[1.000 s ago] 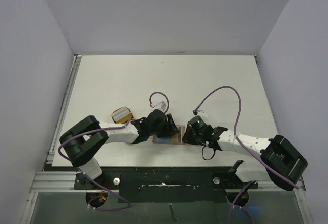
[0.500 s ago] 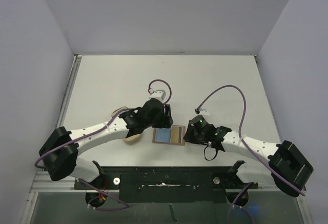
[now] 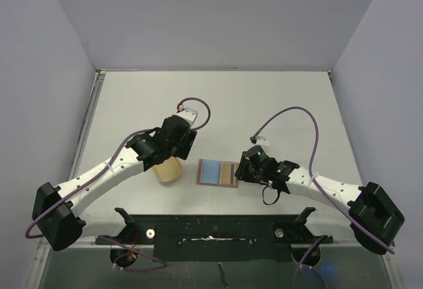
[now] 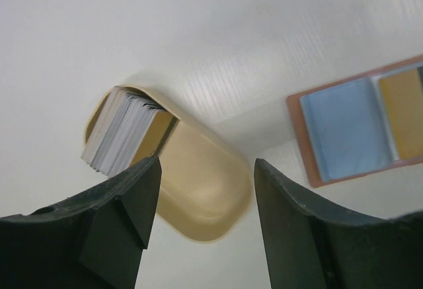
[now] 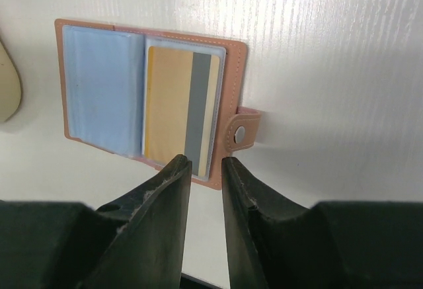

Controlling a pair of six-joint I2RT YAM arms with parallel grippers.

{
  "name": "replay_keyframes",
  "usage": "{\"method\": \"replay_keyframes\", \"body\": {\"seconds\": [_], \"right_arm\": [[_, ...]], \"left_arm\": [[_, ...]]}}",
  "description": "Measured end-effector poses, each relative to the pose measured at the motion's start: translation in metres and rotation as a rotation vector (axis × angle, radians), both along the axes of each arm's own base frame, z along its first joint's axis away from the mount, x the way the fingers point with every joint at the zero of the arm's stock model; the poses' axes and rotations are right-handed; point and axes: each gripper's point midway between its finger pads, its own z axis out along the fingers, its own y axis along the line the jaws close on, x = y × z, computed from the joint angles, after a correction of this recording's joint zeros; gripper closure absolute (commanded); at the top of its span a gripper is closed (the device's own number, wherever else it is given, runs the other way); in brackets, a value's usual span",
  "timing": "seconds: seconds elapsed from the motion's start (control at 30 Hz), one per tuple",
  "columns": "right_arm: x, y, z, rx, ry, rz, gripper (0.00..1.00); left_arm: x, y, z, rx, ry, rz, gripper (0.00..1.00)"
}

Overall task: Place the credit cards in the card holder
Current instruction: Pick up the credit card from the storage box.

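Note:
The card holder (image 5: pixel 234 77) lies open on the table, its snap tab (image 5: pixel 243 133) toward the right. A light blue credit card (image 5: pixel 102 90) sits in its left pocket. In its right pocket lies a gold card with a dark stripe (image 5: pixel 178 110). My right gripper (image 5: pixel 206 163) hovers at the holder's near right edge, its jaws a narrow gap apart with nothing between them. My left gripper (image 4: pixel 205 236) hangs open above a pale tan case (image 4: pixel 205 190). That case holds a stack of grey-white cards (image 4: pixel 122 133). In the top view the holder (image 3: pixel 235 172) lies between the two grippers.
The pale tan case (image 3: pixel 169 172) lies left of the holder, near the table's front edge. Grey walls close the table on the left, back and right. Purple cables loop above both wrists.
My left arm has pulled away from the card holder, up and to the left, and now hangs over the tan case with wider jaws. The blue card stays in the holder. My right jaws parted slightly.

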Motion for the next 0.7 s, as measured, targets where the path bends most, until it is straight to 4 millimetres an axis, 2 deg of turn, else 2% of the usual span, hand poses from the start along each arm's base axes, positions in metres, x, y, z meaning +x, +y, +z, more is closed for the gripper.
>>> {"method": "replay_keyframes", "body": {"seconds": [0.1,0.33,0.47,0.7], "right_arm": [[0.002,0.001,0.002,0.0,-0.007,0.002,0.72],[0.001,-0.001,0.001,-0.012,-0.004,0.005,0.72],[0.0,-0.002,0.001,-0.019,-0.001,0.008,0.72],[-0.001,-0.003,0.002,-0.025,-0.001,0.011,0.72]], "left_arm": [[0.001,0.02,-0.003,0.085,-0.014,-0.045,0.41],[0.012,0.077,-0.034,0.222,0.02,-0.012,0.42],[0.02,0.088,-0.051,0.311,0.022,-0.026,0.42],[0.033,0.09,-0.068,0.388,0.03,-0.069,0.43]]}}
